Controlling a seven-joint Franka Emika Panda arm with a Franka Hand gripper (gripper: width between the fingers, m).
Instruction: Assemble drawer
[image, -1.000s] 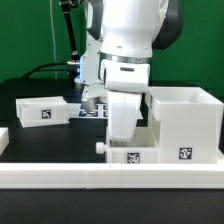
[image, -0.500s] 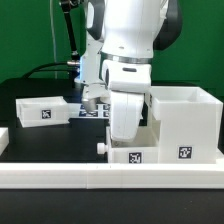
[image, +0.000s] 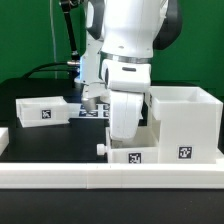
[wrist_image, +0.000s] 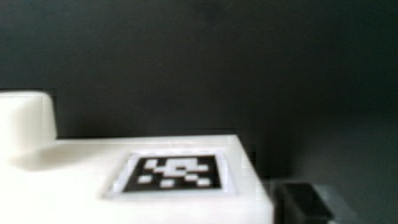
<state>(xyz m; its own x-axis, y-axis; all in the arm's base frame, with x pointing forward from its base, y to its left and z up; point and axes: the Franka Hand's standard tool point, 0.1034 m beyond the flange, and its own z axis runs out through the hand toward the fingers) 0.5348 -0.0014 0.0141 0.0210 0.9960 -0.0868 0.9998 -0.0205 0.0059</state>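
Note:
A small white drawer tray (image: 130, 156) with a knob (image: 100, 148) stands at the front, against the large hollow casing (image: 186, 125) on the exterior view's right. My gripper (image: 124, 138) is down on this tray, its fingertips hidden by the hand. In the wrist view the tray's tagged face (wrist_image: 175, 172) and knob (wrist_image: 22, 125) fill the lower part, very close. One dark finger (wrist_image: 313, 200) shows beside the tray's edge. The other finger is hidden. A second tray (image: 42, 111) stands apart on the exterior view's left.
A long low white bar (image: 110, 178) edges the table in front of the tray and casing. The marker board (image: 92, 111) lies behind the arm. Dark cables (image: 45, 68) run at the back left.

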